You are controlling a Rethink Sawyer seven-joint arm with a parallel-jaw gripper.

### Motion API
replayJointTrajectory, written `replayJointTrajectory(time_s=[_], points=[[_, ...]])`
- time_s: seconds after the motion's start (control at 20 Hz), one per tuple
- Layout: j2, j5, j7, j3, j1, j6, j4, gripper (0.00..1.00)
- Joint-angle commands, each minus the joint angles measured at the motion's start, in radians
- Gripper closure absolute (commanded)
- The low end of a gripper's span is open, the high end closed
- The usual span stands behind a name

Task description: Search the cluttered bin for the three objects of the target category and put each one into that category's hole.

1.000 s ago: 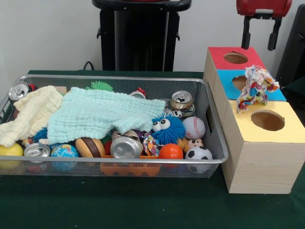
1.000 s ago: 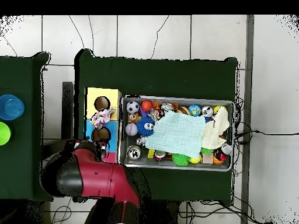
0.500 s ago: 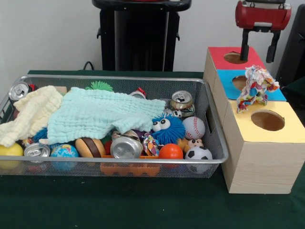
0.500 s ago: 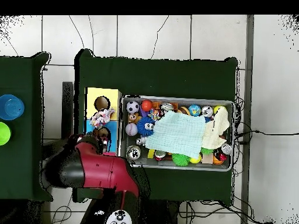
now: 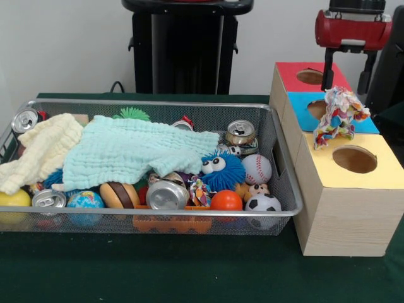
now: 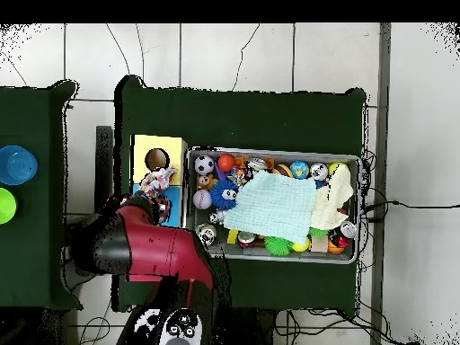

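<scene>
One rope toy [image 5: 339,116] lies across the blue hole at three o'clock of the bin [image 5: 283,189]; gripper [image 5: 346,77] hangs above, fingers apart, empty.

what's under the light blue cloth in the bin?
The light blue cloth covers mid-bin. Poking out at its edges: a blue ball, a crushed can, a fuzzy blue toy. Anything beneath its middle is hidden.

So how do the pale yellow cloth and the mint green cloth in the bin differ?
The pale yellow cloth is bunched at the wire bin's end farthest from the sorting box; the mint green cloth spreads flatter and wider across the middle. The green overlaps the yellow's edge. Both are crinkled and cover toys.
</scene>
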Motion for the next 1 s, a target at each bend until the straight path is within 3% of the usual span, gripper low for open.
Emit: replayJointTrajectory(time_s=[0.05, 0.3, 0.35, 1.0], points=[[0.035, 0.048, 0.236, 0.032, -0.019, -0.010, -0.040, 0.00], [0.035, 0.050, 0.233, 0.033, -0.018, -0.015, -0.031, 0.00], [0.029, 0.051, 0.228, 0.051, -0.030, -0.030, -0.016, 1.00], [0.030, 0.048, 0.223, 0.062, -0.039, -0.050, -0.014, 1.00]])
